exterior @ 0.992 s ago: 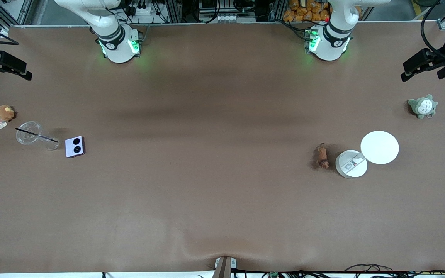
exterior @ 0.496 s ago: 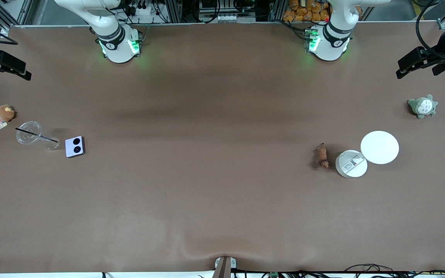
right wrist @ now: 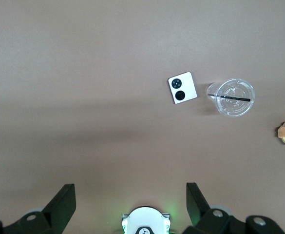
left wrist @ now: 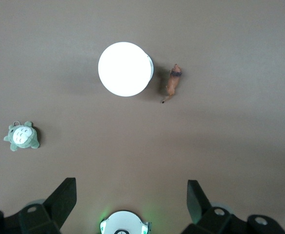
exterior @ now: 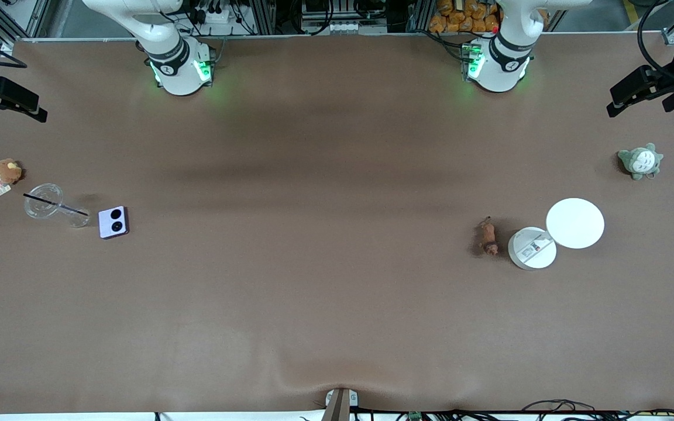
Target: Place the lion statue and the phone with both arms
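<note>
The lion statue [exterior: 487,236], small and reddish-brown, lies on the brown table beside a white disc; it also shows in the left wrist view [left wrist: 173,83]. The lavender phone [exterior: 113,222] lies flat with its two black circles up, toward the right arm's end; it also shows in the right wrist view [right wrist: 182,88]. My left gripper [left wrist: 130,187] is open and empty, high over the table at the left arm's end [exterior: 636,110]. My right gripper [right wrist: 130,190] is open and empty, high over the right arm's end [exterior: 20,118].
Two white discs [exterior: 575,223] [exterior: 532,248] lie beside the lion. A grey-green and white plush [exterior: 640,161] sits near the table's edge. A clear cup with a black straw [exterior: 44,200] lies beside the phone. An orange-brown plush [exterior: 7,171] sits beside the cup.
My left gripper has shifted a little back and forth at the edge of the front view. Nothing on the table has moved.
</note>
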{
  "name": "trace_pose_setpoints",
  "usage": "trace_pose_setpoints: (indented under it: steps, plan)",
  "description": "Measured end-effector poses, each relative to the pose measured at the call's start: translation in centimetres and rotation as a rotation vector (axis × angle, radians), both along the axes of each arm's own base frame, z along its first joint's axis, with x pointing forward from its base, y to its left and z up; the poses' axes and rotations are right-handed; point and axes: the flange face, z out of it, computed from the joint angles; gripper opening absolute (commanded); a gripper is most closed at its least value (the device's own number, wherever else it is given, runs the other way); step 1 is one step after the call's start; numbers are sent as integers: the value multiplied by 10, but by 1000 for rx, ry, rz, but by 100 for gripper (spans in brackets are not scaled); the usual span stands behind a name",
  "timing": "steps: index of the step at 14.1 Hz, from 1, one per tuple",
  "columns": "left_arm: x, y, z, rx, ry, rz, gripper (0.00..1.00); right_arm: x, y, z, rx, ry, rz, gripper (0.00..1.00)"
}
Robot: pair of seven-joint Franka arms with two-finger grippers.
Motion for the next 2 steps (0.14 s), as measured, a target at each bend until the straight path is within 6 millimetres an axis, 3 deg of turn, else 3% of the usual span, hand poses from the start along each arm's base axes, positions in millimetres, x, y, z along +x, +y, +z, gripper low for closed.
trace_pose_setpoints:
  steps: [2]
  plan:
    - [-1, 0, 2, 0, 2, 0, 100, 0, 0, 0, 0, -3, 0, 100]
